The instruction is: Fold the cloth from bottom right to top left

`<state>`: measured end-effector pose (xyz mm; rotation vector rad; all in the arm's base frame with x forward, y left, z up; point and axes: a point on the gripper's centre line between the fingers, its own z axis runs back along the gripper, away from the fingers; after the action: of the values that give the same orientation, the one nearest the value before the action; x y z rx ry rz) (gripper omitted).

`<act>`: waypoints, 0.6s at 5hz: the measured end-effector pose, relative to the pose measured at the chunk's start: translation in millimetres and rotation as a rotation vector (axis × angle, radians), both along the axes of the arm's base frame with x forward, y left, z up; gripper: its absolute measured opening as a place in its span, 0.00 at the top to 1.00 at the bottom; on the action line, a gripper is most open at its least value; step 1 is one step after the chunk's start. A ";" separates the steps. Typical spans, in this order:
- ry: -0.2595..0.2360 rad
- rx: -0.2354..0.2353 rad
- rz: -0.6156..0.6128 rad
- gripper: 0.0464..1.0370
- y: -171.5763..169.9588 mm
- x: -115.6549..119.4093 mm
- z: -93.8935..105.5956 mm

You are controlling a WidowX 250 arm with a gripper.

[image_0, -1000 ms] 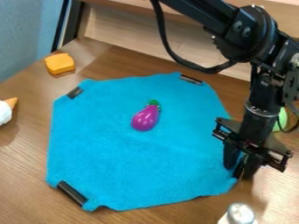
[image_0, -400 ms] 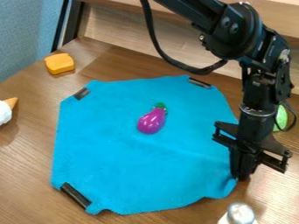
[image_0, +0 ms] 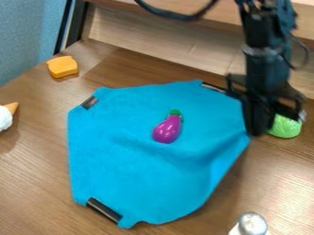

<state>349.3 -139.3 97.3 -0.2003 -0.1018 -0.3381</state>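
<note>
As the camera view looks down on the wooden table [image_0: 27, 183], the black gripper [image_0: 257, 131] hangs at the right, its fingers together, clamped on the right-hand edge of the blue cloth [image_0: 135, 170]. That edge is drawn up to the fingertips, and folds run from it down and inward across the cloth, whose lower right side slants toward the bottom of the view. The rest of the cloth spreads over the middle of the table. Dark strips show at its upper left, its upper right and its lower left. A purple toy eggplant [image_0: 166, 131] with a green cap lies on top of the cloth, right of its middle, cap toward the back. Just beside the gripper, on its right, sits a rounded green object [image_0: 284, 127], partly hidden. At the bottom edge stands a container with a silvery domed top [image_0: 253, 225], cut off by the frame; what it holds I cannot tell. An orange block [image_0: 62, 67] lies at the upper left, apart from the cloth, and a white-topped toy cone [image_0: 5, 118] pokes in at the left edge.
</note>
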 end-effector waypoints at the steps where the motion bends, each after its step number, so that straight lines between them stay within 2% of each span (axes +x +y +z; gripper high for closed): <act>1: 0.010 0.007 -0.005 0.99 34.8 9.9 8.0; 2: 0.030 0.013 0.039 0.99 80.1 12.8 11.5; 3: 0.000 -0.006 0.109 0.99 115.6 7.6 29.5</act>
<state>356.9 -23.7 126.8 -0.1996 -0.1131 -0.2293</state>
